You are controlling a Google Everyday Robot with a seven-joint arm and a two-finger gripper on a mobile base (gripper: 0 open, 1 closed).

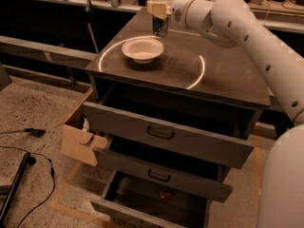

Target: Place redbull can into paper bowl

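The redbull can [161,22] is a slim silver and blue can held upright in the air, just behind and to the right of the paper bowl. The paper bowl [142,49] is a shallow off-white bowl standing on the dark cabinet top [228,75], left of centre. My gripper [159,8] comes in from the right on the white arm [247,27] and is shut on the can's upper part. The can's bottom hangs near the bowl's far rim, above the cabinet top.
The cabinet has three drawers pulled out in steps [166,132], the lowest [152,198] with a small can inside. A cardboard box [80,141] stands at the cabinet's left. Cables and a black pole [19,175] lie on the floor at left.
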